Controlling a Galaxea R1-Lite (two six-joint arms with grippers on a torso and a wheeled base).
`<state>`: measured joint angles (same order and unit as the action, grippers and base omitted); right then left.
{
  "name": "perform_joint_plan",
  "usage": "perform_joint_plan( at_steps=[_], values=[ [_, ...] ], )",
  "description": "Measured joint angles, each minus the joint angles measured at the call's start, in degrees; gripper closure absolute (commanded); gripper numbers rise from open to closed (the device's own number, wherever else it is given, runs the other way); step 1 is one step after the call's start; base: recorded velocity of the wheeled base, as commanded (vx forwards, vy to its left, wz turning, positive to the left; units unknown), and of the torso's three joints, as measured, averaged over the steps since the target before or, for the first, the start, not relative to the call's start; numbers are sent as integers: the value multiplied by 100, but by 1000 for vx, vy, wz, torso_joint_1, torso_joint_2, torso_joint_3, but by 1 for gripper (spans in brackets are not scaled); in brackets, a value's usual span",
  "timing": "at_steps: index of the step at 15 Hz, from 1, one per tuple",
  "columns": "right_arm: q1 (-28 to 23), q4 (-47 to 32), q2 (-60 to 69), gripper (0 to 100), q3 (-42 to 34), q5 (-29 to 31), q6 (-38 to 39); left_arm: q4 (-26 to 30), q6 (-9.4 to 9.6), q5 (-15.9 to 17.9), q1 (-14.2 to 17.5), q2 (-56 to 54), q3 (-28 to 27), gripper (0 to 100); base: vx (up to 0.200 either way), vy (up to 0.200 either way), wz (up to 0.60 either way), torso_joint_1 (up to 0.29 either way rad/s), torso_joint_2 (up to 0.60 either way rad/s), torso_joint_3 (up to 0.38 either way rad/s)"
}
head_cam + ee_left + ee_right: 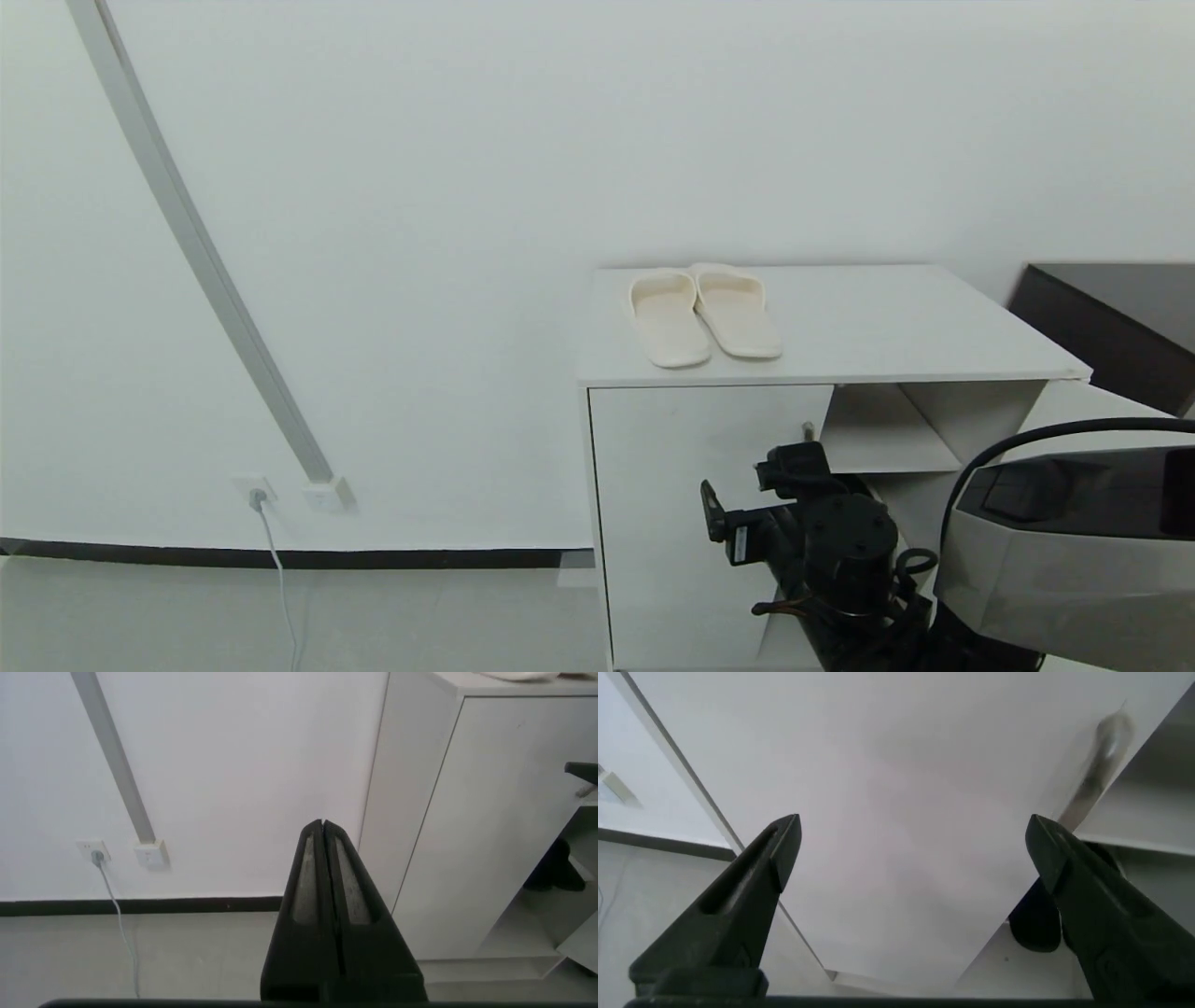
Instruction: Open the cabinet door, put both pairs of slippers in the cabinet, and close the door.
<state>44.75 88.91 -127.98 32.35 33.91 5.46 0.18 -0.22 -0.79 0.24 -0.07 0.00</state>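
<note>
A pair of cream slippers (705, 315) lies side by side on top of the white cabinet (896, 327), towards its left end. The cabinet's left door (691, 467) is closed and has a small metal knob (808, 430) (1104, 745) at its right edge. The right compartment stands open, showing a shelf (887, 439). A dark slipper-like shape (559, 866) (1036, 922) rests low inside it. My right gripper (752, 485) (915, 826) is open, close in front of the left door, just below and left of the knob. My left gripper (322, 829) is shut and holds nothing, off to the cabinet's left.
The cabinet stands against a white wall. A slanting grey cable duct (191, 233) runs down to wall sockets (257, 490) with a plugged-in cable. A dark piece of furniture (1111, 327) stands right of the cabinet. Open floor (280, 616) lies to the cabinet's left.
</note>
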Motion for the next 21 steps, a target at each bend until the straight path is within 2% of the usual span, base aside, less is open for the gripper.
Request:
perform_joint_plan(
  at_steps=[7, 14, 18, 21],
  values=[
    [-5, 43, 9, 0, -17, 0, -2, -2, -2, 0, 0, 0, 0, 100, 0, 0, 0, 251, -575, -328],
    [-38, 100, 39, 0, -101, 0, -11, 0, -2, 1, 0, 0, 0, 100, 0, 0, 0, 181, -396, -219],
    [-160, 79, 144, 0, -101, -296, -335, 0, -2, 4, 0, 0, 0, 100, 0, 0, 0, 157, -353, -194],
    [-302, 98, 184, 0, 72, -510, -740, 0, 0, 4, -4, 0, 0, 100, 0, 0, 0, 29, -54, -32]
  ],
)
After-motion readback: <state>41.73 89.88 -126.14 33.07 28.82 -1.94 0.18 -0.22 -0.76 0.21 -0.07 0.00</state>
